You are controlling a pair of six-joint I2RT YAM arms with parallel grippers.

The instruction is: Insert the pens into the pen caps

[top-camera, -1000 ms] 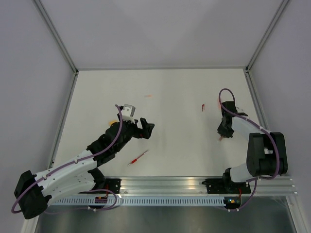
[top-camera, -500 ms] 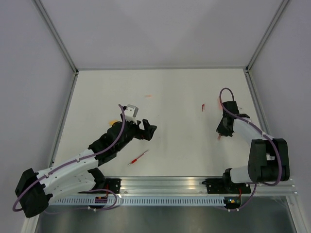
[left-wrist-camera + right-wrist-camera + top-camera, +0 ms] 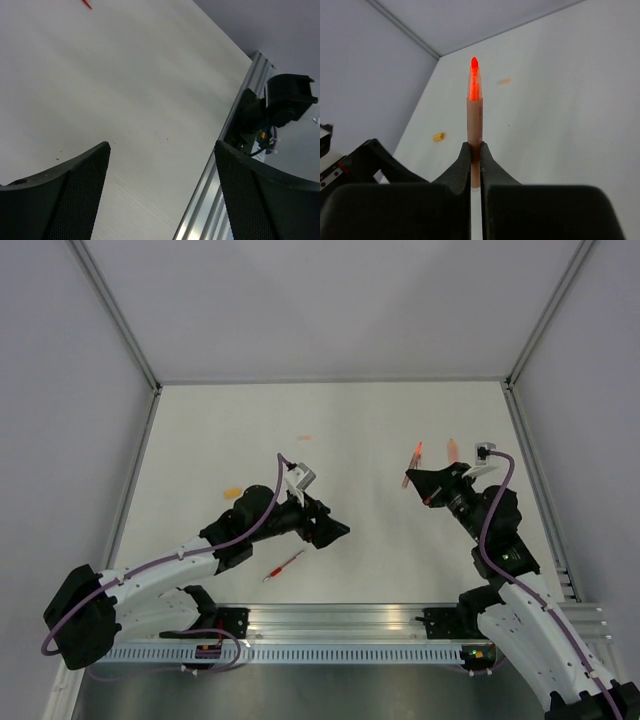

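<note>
My right gripper (image 3: 411, 479) (image 3: 475, 146) is shut on a pen (image 3: 474, 115) with a pale orange body and a red tip. It holds the pen upright above the table, and the tip shows in the top view (image 3: 417, 449). My left gripper (image 3: 338, 532) (image 3: 162, 147) is open and empty, low over the table's middle. A red pen (image 3: 284, 565) lies near the front edge, left of and nearer than the left gripper. An orange cap (image 3: 232, 493) (image 3: 438, 136) lies at mid-left. A pale cap (image 3: 304, 438) (image 3: 505, 80) lies farther back.
A short orange piece (image 3: 452, 448) lies on the table behind the right gripper; I cannot tell if it is a pen or a cap. The aluminium rail (image 3: 340, 618) and the right arm's base (image 3: 282, 97) run along the front edge. Walls enclose the table.
My right gripper has risen from the table at the right and swung toward the middle with the pen. My left gripper has moved right, toward the centre.
</note>
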